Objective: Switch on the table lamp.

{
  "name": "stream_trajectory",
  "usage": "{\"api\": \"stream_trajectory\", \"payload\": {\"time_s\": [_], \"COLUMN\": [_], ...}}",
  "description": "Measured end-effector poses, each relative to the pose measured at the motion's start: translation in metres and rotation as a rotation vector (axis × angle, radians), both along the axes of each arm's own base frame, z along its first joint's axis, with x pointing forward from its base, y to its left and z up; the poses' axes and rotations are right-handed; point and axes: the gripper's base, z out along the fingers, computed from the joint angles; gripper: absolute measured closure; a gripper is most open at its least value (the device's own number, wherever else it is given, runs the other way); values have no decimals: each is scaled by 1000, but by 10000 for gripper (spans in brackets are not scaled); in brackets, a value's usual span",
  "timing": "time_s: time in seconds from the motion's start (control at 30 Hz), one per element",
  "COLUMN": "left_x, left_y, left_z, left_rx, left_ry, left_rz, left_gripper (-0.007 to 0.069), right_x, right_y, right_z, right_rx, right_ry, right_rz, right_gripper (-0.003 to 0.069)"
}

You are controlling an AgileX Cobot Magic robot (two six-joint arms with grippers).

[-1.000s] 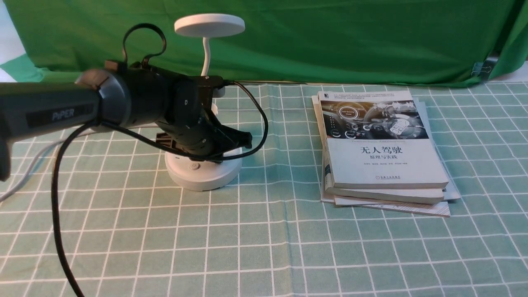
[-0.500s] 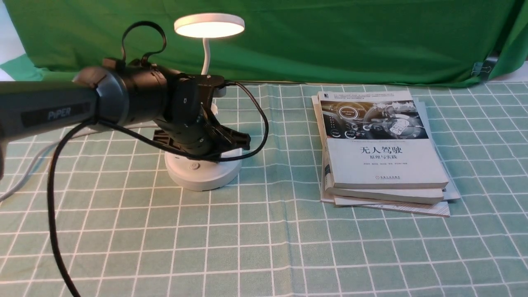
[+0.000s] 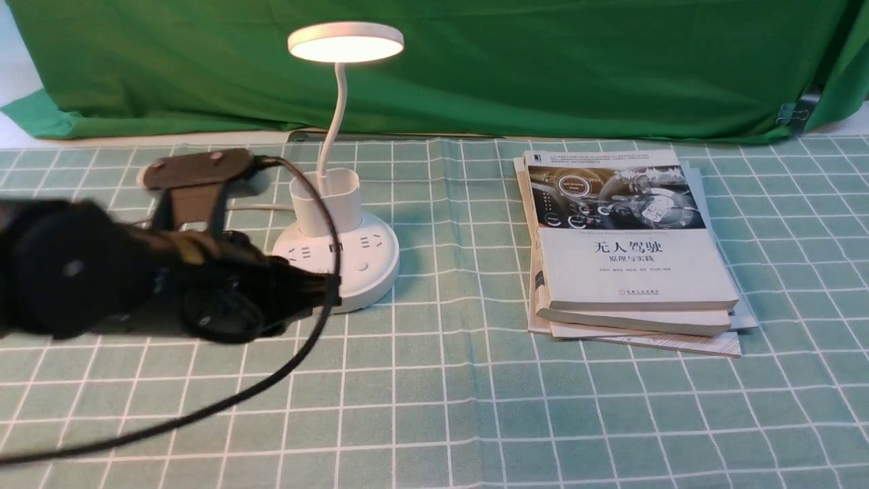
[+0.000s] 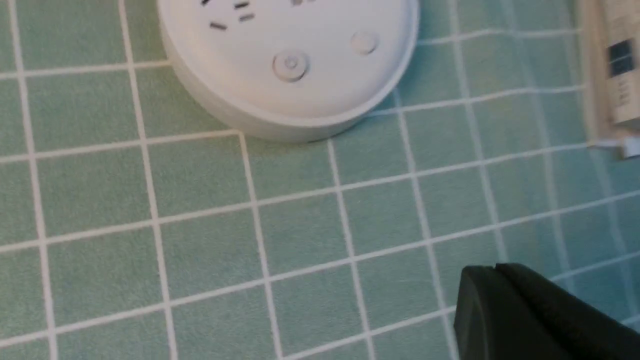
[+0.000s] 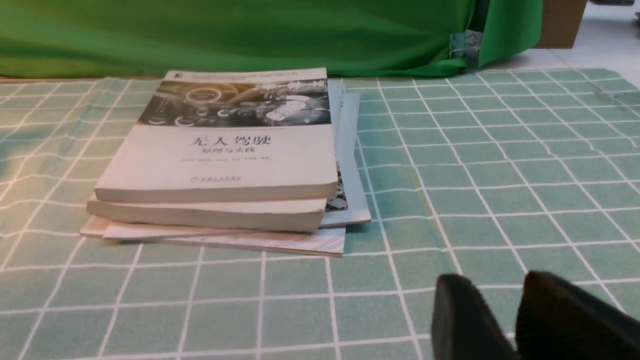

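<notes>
Front view: the table lamp point(image 3: 336, 261) stands on the checked tablecloth point(image 3: 475, 407) toward the tabletop's far edge, left of the middle, its disc head point(image 3: 345, 42) glowing; my left gripper point(image 3: 319, 288), blurred, hangs low on the near-left side of the round base, and its black cable point(image 3: 271, 380) loops toward the near edge. Left wrist view: my left jaws look pressed together, empty, with bare cloth between them and the base point(image 4: 300, 90); the round button point(image 4: 290, 65) faces me, untouched. My right gripper point(image 5: 517, 300) hovers near the tabletop's near edge, well apart from the lamp, facing the stack of books point(image 5: 225, 165); only a thin wedge shows between its tips, so I cannot tell whether those jaws meet.
</notes>
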Motion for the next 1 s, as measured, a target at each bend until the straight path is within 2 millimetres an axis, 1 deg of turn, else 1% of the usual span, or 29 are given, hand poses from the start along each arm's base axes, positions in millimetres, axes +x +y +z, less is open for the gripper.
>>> {"api": "stream_trajectory", "payload": {"time_s": [0.03, 0.07, 0.13, 0.2, 0.23, 0.27, 0.37, 0.43, 0.53, 0.6, 0.9, 0.97, 1.0], "left_x": [-15, -26, -50, -67, -76, -89, -109, -121, -132, -136, -137, -137, -138], "left_y": [7, 12, 24, 33, 37, 43, 52, 57, 61, 62, 63, 65, 68], "left_z": [9, 13, 26, 35, 36, 41, 44, 42, 40, 39, 35, 31, 23], "left_rx": [-43, -60, -102, -134, -147, -169, -198, -214, -205, -195, -107, -90, -78], "left_ry": [-75, -118, -233, -311, -337, -388, -462, -497, -522, -526, -536, -550, -593], "left_rz": [7, 11, 19, 25, 28, 28, 28, 26, 6, -5, -39, -37, -19], "left_gripper": [604, 604, 604, 604, 604, 604, 604, 604, 604, 604, 604, 604, 604], "right_x": [0, 0, 0, 0, 0, 0, 0, 0, 0, 0, 0, 0, 0], "right_y": [0, 0, 0, 0, 0, 0, 0, 0, 0, 0, 0, 0, 0], "right_z": [0, 0, 0, 0, 0, 0, 0, 0, 0, 0, 0, 0, 0], "right_rx": [0, 0, 0, 0, 0, 0, 0, 0, 0, 0, 0, 0, 0], "right_ry": [0, 0, 0, 0, 0, 0, 0, 0, 0, 0, -2, -2, -2], "right_rz": [0, 0, 0, 0, 0, 0, 0, 0, 0, 0, 0, 0, 0], "right_gripper": [421, 421, 419, 418, 419, 419, 419, 419, 419, 420, 419, 419, 419]}}
